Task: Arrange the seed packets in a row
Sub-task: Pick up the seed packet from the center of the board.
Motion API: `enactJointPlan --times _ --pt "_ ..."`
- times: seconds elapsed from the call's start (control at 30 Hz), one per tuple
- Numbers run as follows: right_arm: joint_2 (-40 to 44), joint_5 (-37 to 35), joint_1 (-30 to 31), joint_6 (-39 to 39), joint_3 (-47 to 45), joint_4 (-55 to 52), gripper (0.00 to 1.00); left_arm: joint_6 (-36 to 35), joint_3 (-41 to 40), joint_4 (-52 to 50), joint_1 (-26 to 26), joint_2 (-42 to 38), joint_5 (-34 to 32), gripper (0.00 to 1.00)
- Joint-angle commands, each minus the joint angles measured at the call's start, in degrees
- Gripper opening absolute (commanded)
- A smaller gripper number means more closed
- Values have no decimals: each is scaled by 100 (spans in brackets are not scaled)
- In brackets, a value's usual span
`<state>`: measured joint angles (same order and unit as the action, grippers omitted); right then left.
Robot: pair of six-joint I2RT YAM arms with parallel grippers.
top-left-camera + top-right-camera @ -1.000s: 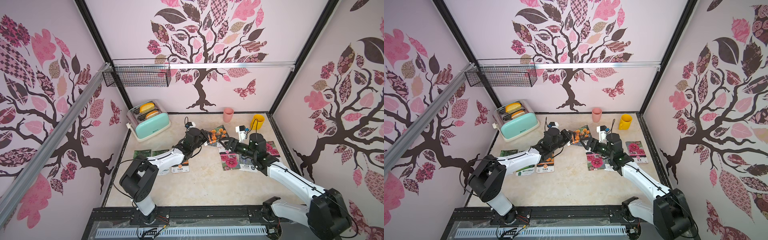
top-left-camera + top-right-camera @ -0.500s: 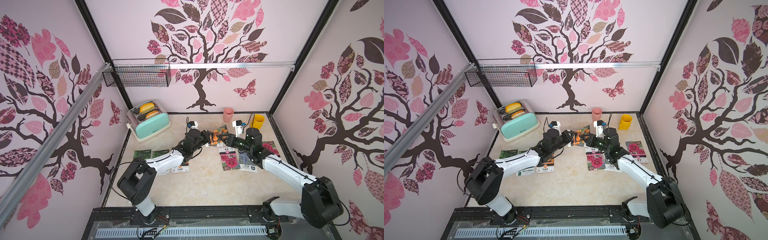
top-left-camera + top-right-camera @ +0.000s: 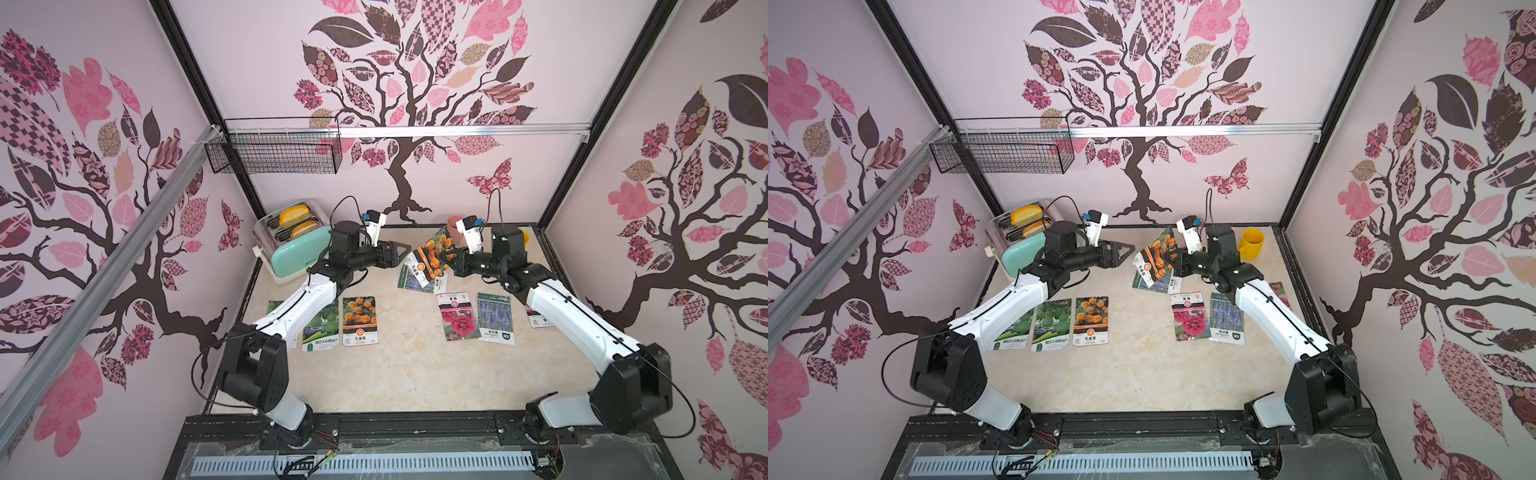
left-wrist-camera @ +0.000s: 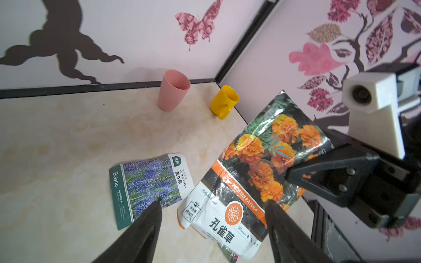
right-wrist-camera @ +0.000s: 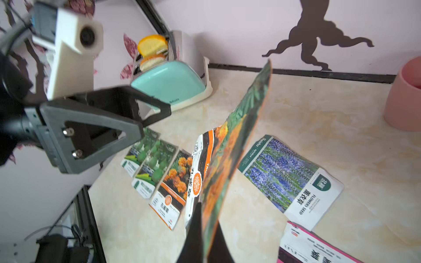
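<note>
Above the table [image 3: 395,374] | right claw [image 5: 205,218] clamped on marigold packet [image 4: 262,159] | left claw [image 4: 213,201] apart

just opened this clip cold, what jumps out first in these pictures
An orange marigold packet stands out, lifted off the table near the back, pinched in the right gripper, the open left gripper facing it. Other seed packets lie flat in front, and a mint toaster stands in the back left corner.

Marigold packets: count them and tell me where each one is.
2. The flat marigold packet lies on the table next to the gourd packets. The raised marigold packet is pinched, tilted, in the right tool near the back lavender packet. No others show.
</note>
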<state>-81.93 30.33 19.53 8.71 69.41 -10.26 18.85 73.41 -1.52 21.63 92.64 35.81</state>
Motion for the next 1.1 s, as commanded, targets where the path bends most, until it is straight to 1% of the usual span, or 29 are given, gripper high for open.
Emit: enactJointPlan --times 0.0,0.07,0.13,0.33,0.43,0.47,0.53,0.57,0.6,0.63,0.67,0.7,0.8,0.93,1.0,1.07 --pt "-221 305 -1 -1291 565 -1304 0 -1585 459 -753 16 502 1542 74" --pt "-350 489 -3 -1539 777 -1538 0 -1885 617 -852 18 686 1936 75" --pt "-377 664 -23 -1631 872 -1549 0 -2035 666 -869 26 803 2188 75" --pt "-618 1051 -33 -1469 916 -1385 0 -2100 491 -603 119 1089 2347 75" --pt "-693 1055 -34 -1462 921 -1405 0 -2052 508 -525 251 1278 2425 72" --pt "-693 1046 -33 -1487 925 -1424 0 -2052 516 -508 308 1328 2416 69" --pt "-685 978 -37 -1518 926 -1456 0 -2052 526 -512 374 1416 2417 59" --pt "-693 967 -38 -1542 934 -1477 0 -1976 519 -479 399 1445 2371 47" --pt "-701 942 -45 -1543 926 -1467 0 -1860 508 -433 404 1471 2292 30" --pt "-709 938 -56 -1530 919 -1454 0 -1749 501 -364 403 1493 2235 16" --pt "-723 961 -63 -1519 926 -1446 0 -1586 441 -231 404 1503 2153 4" --pt "-728 975 -72 -1519 907 -1420 0 -1489 364 -137 404 1482 2076 0" --pt "-720 1043 -72 -1522 891 -1408 0 -1231 49 216 345 1337 1859 0" --pt "-667 1013 -85 -1543 836 -1391 0 -960 -81 524 195 1201 1972 0" --pt "-649 936 -90 -1556 794 -1383 0 -838 -93 623 154 1111 1971 0" --pt "-651 718 -90 -1538 759 -1371 0 -644 -227 879 106 948 1809 0"
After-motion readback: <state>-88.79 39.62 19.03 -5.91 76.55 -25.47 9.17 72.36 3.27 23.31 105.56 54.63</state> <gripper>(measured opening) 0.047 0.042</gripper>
